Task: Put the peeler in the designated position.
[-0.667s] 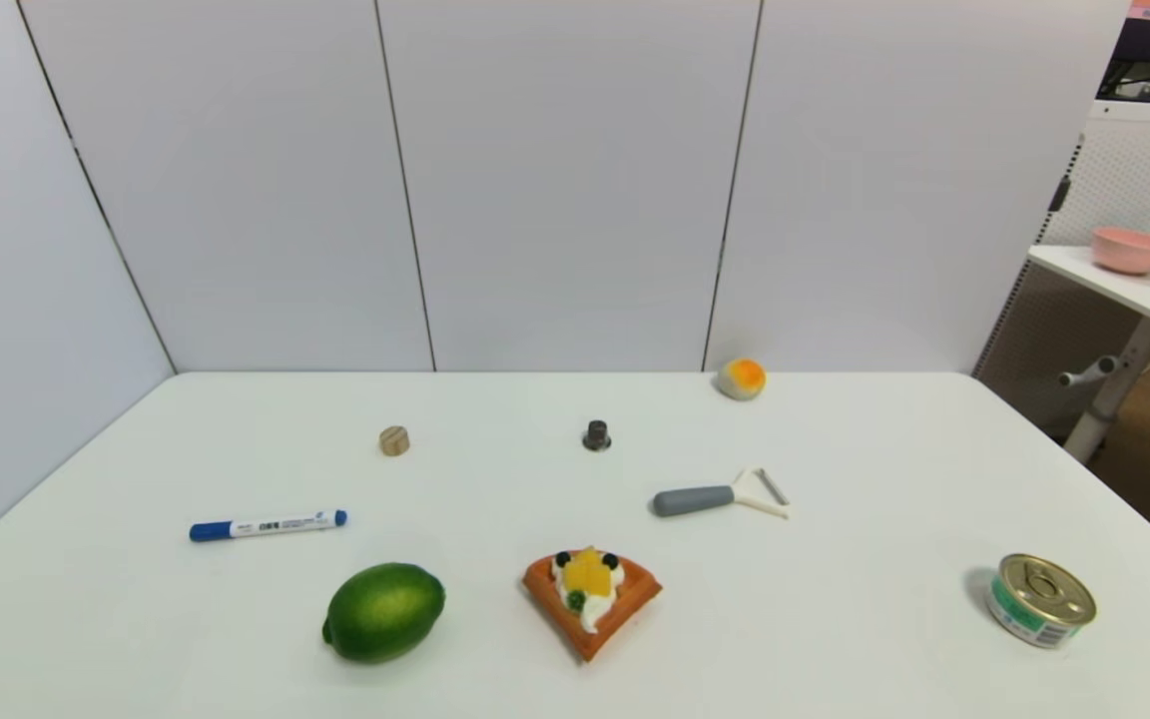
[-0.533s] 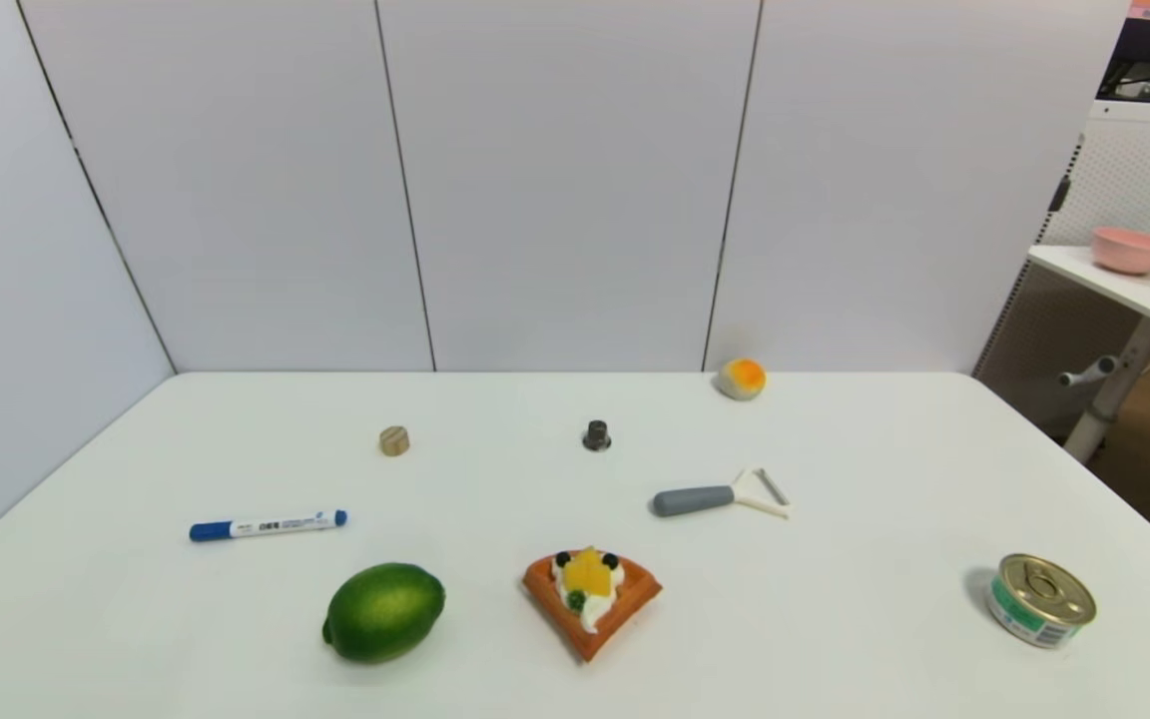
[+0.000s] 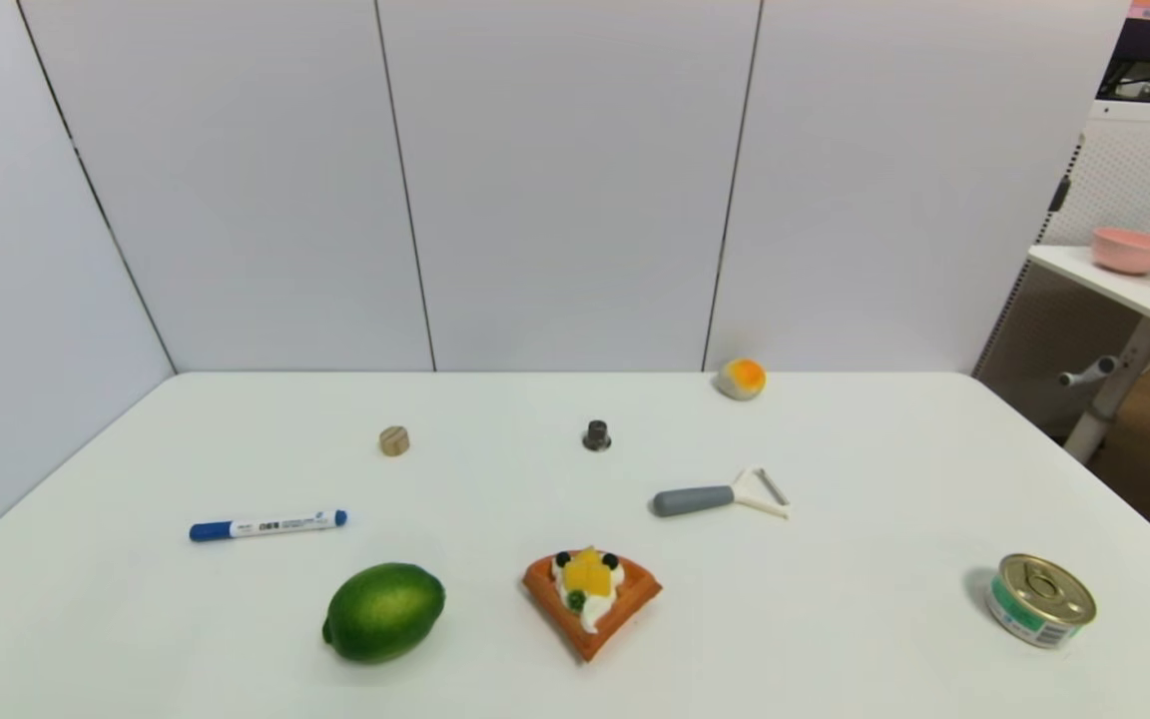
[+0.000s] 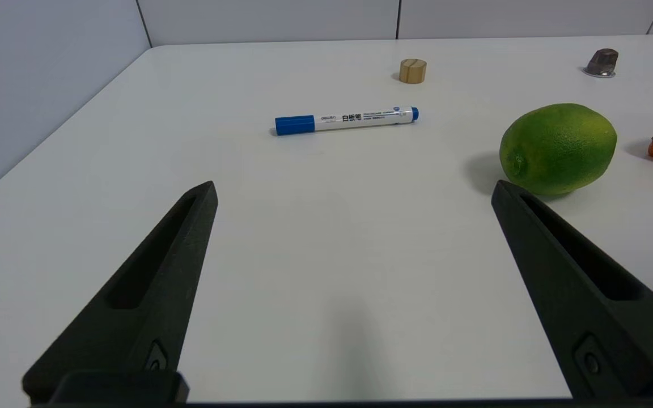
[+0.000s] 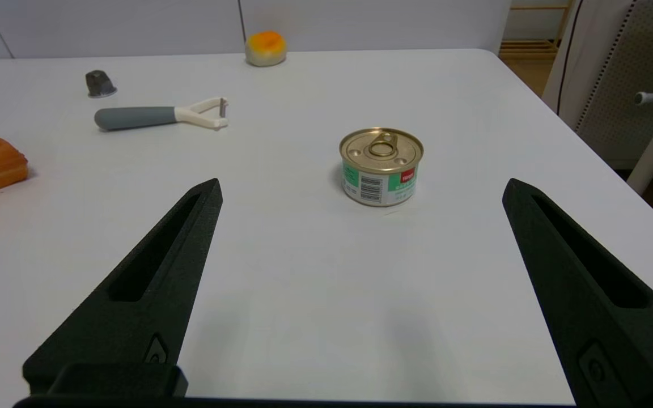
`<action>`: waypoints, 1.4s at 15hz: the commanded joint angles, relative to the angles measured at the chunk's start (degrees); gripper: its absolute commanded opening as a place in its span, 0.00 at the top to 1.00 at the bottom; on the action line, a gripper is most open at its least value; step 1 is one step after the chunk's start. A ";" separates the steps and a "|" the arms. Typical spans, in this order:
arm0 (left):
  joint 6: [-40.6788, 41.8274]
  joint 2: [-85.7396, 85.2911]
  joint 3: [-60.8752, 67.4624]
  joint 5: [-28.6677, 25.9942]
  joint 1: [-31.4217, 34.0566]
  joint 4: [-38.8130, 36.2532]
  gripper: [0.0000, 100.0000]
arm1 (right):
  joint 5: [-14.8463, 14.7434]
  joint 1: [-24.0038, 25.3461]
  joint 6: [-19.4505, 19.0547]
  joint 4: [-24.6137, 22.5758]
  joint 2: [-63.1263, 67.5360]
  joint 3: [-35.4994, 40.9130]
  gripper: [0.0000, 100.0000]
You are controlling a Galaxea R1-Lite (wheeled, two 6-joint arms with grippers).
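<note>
Nothing started: peeler (image 3: 721, 496) lay flat mid-worktop (image 3: 864, 479), between waffle (image 3: 590, 599) and can (image 3: 1039, 599). Right gripper (image 5: 360, 190) and left gripper (image 4: 352, 190) both wide, empty, parked at near edge. Next, likely: right reaches for the grey handle.

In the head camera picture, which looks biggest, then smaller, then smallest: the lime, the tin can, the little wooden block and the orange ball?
1. Lime, clearly the biggest.
2. Tin can.
3. Orange ball.
4. Wooden block, the smallest.

The ball and block sit farther back on the table, so they may look smaller than they really are.
</note>
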 commanded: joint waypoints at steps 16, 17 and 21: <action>31.41 80.05 -53.35 -19.54 -8.53 8.61 0.00 | 0.00 0.02 0.03 -0.02 0.00 0.09 0.00; 31.50 85.33 -58.10 -20.07 -11.51 8.69 0.00 | 0.00 0.02 0.03 -0.02 0.00 0.09 0.00; 30.53 102.55 -73.83 -20.24 -23.20 8.17 0.00 | 0.00 0.02 0.03 -0.02 0.00 0.09 0.00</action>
